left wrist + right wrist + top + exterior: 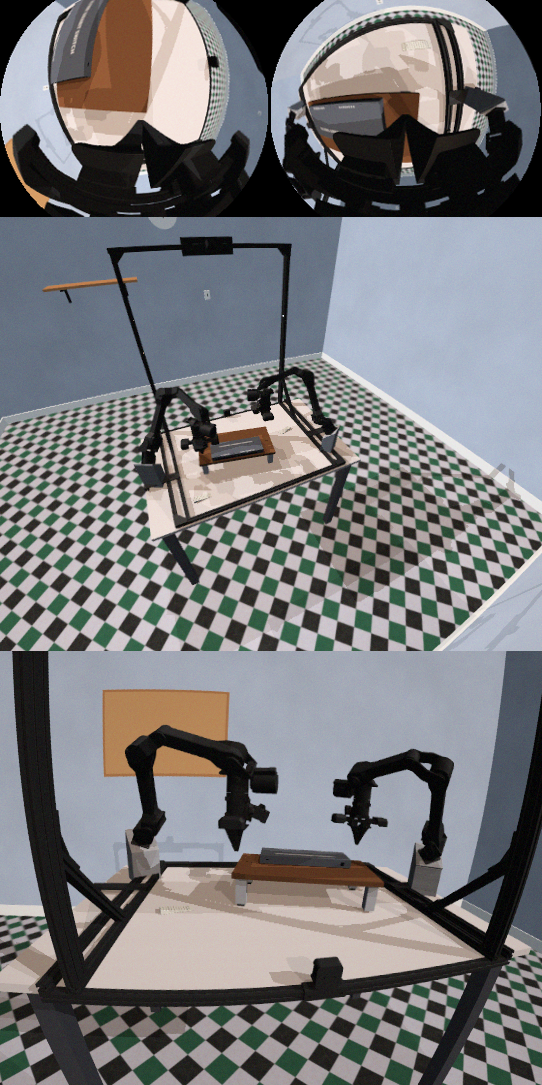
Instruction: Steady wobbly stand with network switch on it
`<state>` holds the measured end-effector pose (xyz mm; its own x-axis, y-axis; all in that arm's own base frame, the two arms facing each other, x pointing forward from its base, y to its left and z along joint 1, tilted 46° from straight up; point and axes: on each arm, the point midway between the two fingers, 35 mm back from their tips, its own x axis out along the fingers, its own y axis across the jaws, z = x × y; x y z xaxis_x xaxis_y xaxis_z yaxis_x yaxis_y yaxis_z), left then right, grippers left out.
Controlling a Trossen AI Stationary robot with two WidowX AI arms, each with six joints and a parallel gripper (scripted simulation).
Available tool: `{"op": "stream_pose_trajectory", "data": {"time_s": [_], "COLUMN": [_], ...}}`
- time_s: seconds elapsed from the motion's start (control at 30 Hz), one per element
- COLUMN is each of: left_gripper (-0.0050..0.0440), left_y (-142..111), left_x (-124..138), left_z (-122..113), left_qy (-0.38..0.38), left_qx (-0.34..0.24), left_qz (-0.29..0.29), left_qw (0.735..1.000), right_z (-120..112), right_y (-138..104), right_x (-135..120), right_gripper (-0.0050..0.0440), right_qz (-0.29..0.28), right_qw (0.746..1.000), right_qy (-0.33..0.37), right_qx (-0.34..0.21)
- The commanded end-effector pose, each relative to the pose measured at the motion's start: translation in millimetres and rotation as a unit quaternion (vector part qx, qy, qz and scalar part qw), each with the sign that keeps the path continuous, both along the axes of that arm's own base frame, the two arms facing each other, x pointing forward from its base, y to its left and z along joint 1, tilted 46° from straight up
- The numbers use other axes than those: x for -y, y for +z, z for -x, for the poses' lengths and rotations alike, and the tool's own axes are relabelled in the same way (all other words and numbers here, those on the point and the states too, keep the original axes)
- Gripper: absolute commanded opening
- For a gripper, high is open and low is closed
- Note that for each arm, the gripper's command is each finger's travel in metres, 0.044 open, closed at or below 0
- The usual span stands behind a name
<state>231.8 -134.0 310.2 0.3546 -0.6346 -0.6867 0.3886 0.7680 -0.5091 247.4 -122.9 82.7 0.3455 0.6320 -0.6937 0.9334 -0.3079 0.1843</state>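
The stand (252, 434) (300, 874) (128, 58) (407, 103) has a brown top and grey legs. Any tilt or short leg is too slight to tell. The dark grey network switch (237, 448) (305, 858) (73, 53) (353, 116) lies on its top. Pale ridged strips, perhaps the wedges, lie flat at two places on the table, one (286, 430) (175, 910) on the left arm's side, the other (201, 498) (416, 46) on the right arm's. My left gripper (236, 849) (140, 123) is shut and empty above one stand end. My right gripper (357, 843) (405, 117) is shut and empty above the other.
Black frame rails (260, 489) (200, 997) run around the table top (210, 951), with uprights at two corners. A small black box (327, 971) (213, 61) sits on the rail opposite the arm bases. Each arm base stands outside a side rail.
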Motion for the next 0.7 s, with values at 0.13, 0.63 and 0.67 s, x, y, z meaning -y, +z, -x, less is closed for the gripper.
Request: {"op": "stream_pose_trajectory", "data": {"time_s": [0.13, 0.63, 0.67], "left_gripper": [0.0000, 0.0000, 0.0000], "left_y": [0, 0, 0], "left_x": [0, 0, 0], "left_z": [0, 0, 0], "left_qy": [0.000, 0.000, 0.000], "left_qx": [0.000, 0.000, 0.000], "left_qz": [0.000, 0.000, 0.000], "left_qw": [1.000, 1.000, 1.000], "right_z": [-24, -69, -73], "right_y": [13, 76, 85], "right_x": [35, 103, 109], "right_gripper": [0.0000, 0.0000, 0.0000], "right_qz": [0.116, 0.343, 0.367], "right_qw": [0.990, 0.914, 0.901], "right_qy": [0.026, 0.062, 0.064], "right_qx": [0.077, 0.209, 0.221]}}
